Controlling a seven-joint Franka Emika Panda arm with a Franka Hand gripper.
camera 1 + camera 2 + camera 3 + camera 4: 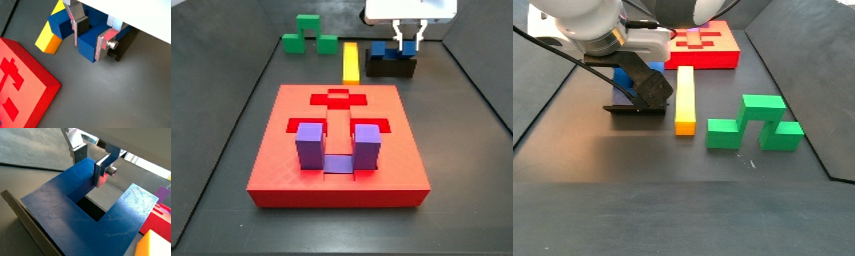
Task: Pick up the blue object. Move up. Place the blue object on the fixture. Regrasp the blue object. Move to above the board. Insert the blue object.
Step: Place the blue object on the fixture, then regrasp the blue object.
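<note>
The blue object (pixel 385 50) is seen seated in the fixture (pixel 393 68), at about one o'clock from the board (pixel 338 140) in a side view, propped there so a fresh hold can be taken. One prong is clamped between the fingers (pixel 105 44) of the gripper (pixel 91 36), which is judged to be the first hold. The yellow bar (pixel 350 60) lies just beside the fixture, on the desk (pixel 225 150). A purple U-shaped block (pixel 335 145) is already seated in the board, and the green blocks (pixel 754 125) are left well apart.
</note>
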